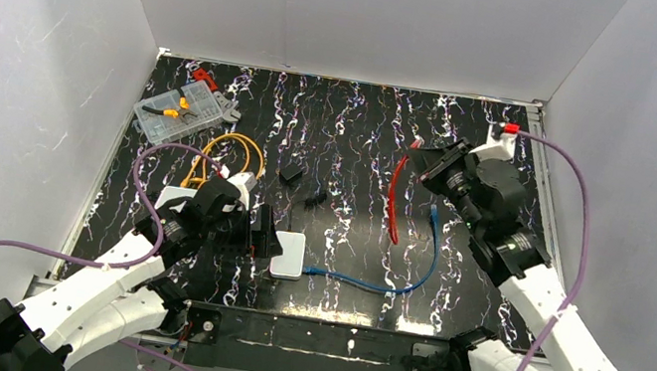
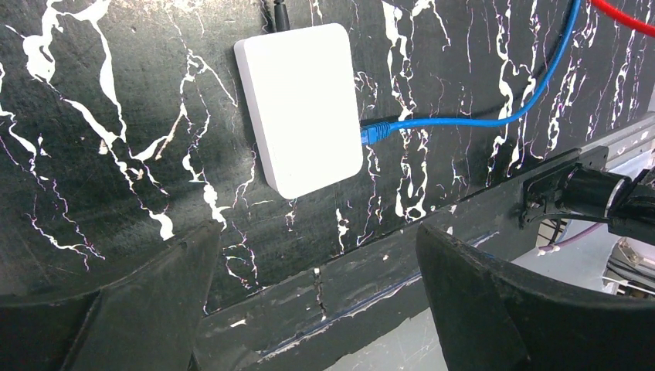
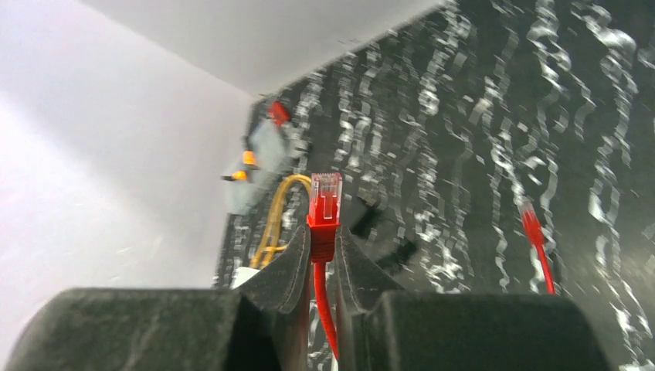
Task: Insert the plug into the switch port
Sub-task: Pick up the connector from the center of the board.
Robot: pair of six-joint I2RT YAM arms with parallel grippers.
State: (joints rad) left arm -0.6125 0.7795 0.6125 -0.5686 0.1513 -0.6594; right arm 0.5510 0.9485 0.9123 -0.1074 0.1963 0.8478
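The right gripper (image 3: 323, 239) has its black fingers nearly closed, pinching the red plug (image 3: 325, 202) by its rubbery boot. The clear plastic tip points up out of the grip, and the thin red cable (image 3: 327, 309) trails down between the fingers. The left gripper (image 2: 320, 232) is spread wide and holds nothing. It hangs over the switch (image 2: 301, 108), a flat, smooth, pale box with rounded corners. The switch lies on the black, white-veined mat (image 2: 116, 154) near the front edge, well apart from the plug. A glossy blue cable (image 2: 463, 120) enters the switch's side edge.
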